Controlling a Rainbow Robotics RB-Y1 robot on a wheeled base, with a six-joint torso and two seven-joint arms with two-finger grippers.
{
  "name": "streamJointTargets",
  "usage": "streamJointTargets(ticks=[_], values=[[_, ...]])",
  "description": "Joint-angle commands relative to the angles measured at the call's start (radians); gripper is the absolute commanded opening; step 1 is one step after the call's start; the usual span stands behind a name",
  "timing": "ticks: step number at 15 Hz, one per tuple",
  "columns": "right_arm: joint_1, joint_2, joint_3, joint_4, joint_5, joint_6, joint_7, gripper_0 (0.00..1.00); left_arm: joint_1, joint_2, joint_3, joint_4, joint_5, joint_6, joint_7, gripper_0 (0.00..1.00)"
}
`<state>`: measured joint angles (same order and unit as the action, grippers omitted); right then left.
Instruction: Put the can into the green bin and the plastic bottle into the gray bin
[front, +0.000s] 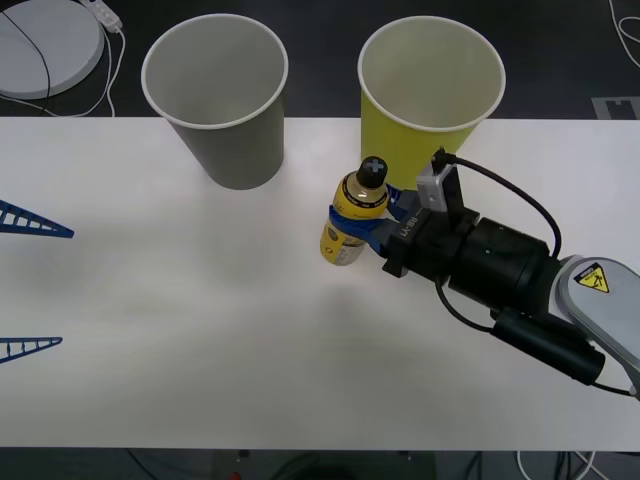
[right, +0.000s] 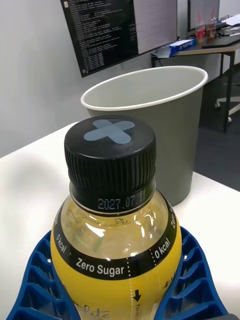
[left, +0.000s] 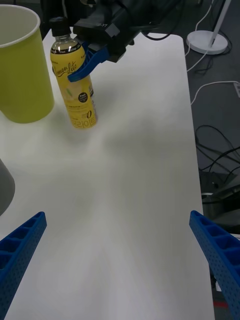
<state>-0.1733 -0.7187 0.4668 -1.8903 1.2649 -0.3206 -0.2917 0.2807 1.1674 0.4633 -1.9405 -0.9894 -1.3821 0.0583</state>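
- Right gripper (front: 358, 222), blue ribbed fingers on a black wrist: clamped around the upper body of the small plastic bottle with yellow label, black screw cap and yellowish contents (front: 355, 217); fingers cup the label on both sides in the right wrist view.
- Bottle position: upright, base slightly above the white table (front: 200, 330), just in front of the large yellow-green tapered paper bin with white rolled rim (front: 425, 110).
- Target: large gray tapered paper bin with white rolled rim (front: 222, 105), upright, mouth open, toward the robot's left of the green bin, a gap between the two.
- Handling advice: lift straight up until the bottle base clears both rims, carry leftward, centre over the gray mouth, then release; keep the grip firm, since the hold sits high on the bottle.
- Clearances: open tabletop lies in front of both bins; the green rim is the nearest obstacle.
- Left gripper (left: 120, 260): fingers wide apart, idle over the table's left side, well apart from the bottle.
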Motion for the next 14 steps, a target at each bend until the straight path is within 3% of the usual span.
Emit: streamJointTargets(ticks=[1,7,11,14], values=[[0.000,-0.061,-0.030,-0.035,0.065,-0.017,-0.029,0.00,0.000,0.000,0.000,0.000,0.000,0.000,0.000,1.00],[0.000,-0.234,-0.039,-0.151,0.105,-0.018,-0.253,0.00,0.000,0.000,0.000,0.000,0.000,0.000,0.000,1.00],[0.026,-0.298,-0.062,-0.196,0.123,-0.020,-0.314,0.00,0.000,0.000,0.000,0.000,0.000,0.000,0.000,1.00],[0.077,-0.315,-0.157,-0.227,0.137,-0.117,-0.382,0.00,0.000,0.000,0.000,0.000,0.000,0.000,0.000,1.00]])
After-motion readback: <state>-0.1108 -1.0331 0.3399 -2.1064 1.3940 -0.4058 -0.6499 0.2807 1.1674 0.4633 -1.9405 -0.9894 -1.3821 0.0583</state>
